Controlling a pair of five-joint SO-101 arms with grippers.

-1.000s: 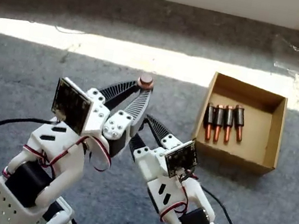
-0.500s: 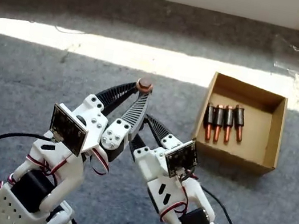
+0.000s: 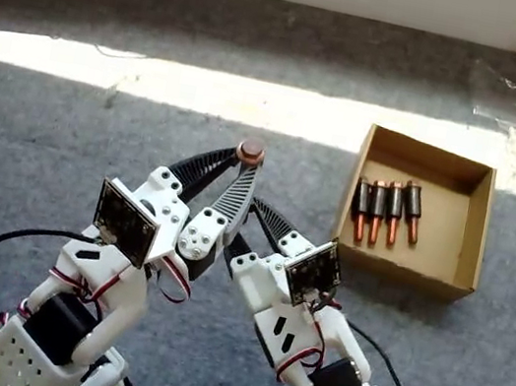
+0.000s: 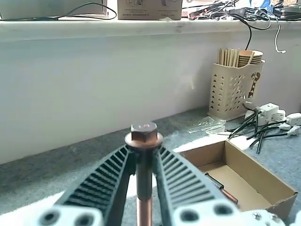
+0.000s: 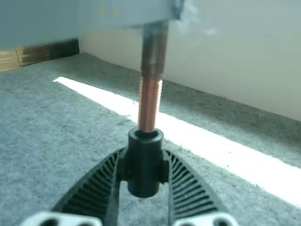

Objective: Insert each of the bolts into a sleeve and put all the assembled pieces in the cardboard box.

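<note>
Holding the bolt (image 3: pixel 252 150) almost still now, after drawing the left hand (image 3: pixel 241 162) a little down and back toward its base in the high view, while keeping the right hand (image 3: pixel 245 223) parked where it was. Most likely pressing on with the insertion rather than just lining up: already holding the threaded tip in the mouth of the black sleeve (image 5: pixel 145 162) in the right wrist view, but not yet seating it, leaving most of the copper shank bare above the rim.

Pinching the bolt (image 4: pixel 144 136) just under its flanged head, with the left hand (image 4: pixel 144 157) pressing its ribbed fingers (image 4: pixel 108 179) in from both sides and holding the shank upright. Clamping the sleeve around its middle with the right hand (image 5: pixel 142 165), directly beneath the left one, mouth facing up at the bolt (image 5: pixel 150 94).

Holding both parts in the air above the grey tabletop (image 3: pixel 43 165), near the cardboard box (image 3: pixel 431 147) but not over it. Keeping four finished pieces (image 3: pixel 387 211) lying side by side inside that box, well apart from both hands.
</note>
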